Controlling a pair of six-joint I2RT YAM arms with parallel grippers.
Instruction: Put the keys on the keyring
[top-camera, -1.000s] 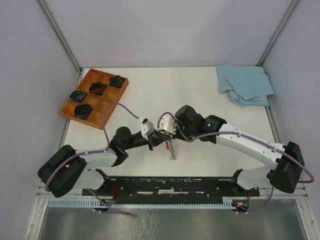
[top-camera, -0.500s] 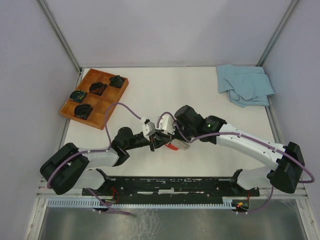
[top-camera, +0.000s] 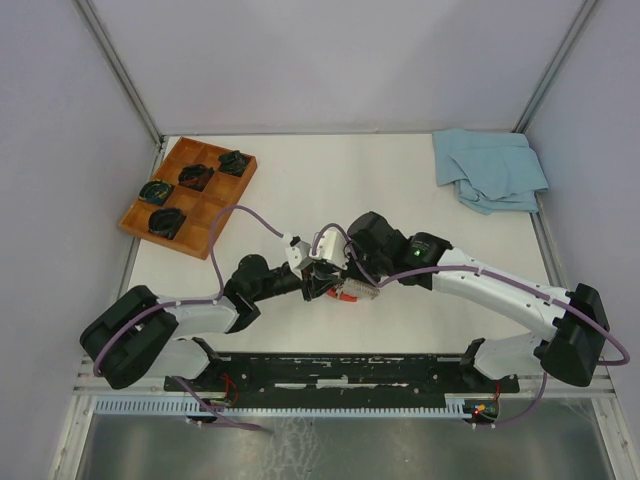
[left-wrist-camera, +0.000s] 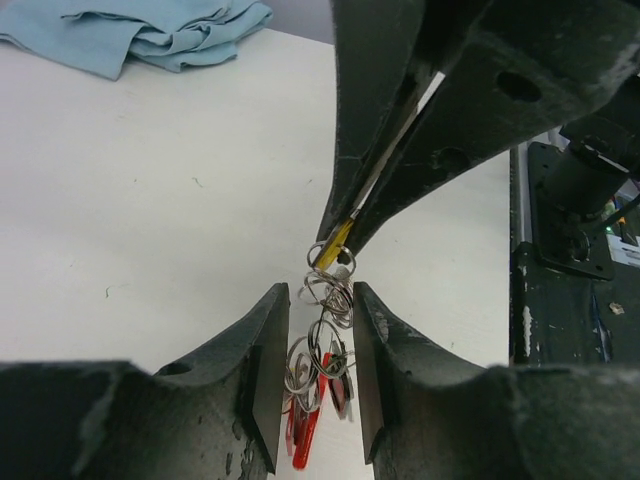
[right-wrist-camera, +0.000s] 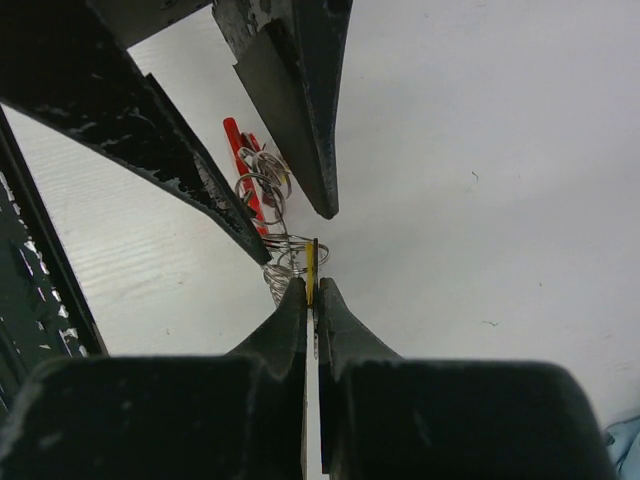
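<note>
In the left wrist view my left gripper stands open, its jaws either side of the keyring, a hanging bunch of thin silver rings with a red strap below. Just above, my right gripper is shut on a yellow-headed key that passes through the top ring. The right wrist view shows the same grip: right gripper pinching the yellow key edge-on, the rings beside it, the left fingers just beyond. From above, both grippers meet at the table's middle.
A wooden tray with several black coiled items sits at the back left. A crumpled blue cloth lies at the back right. The black base rail runs along the near edge.
My left gripper has gone from shut to open around the keyring. The chain that hung down toward the table is now bunched between the two grippers. The right gripper keeps its grip.
</note>
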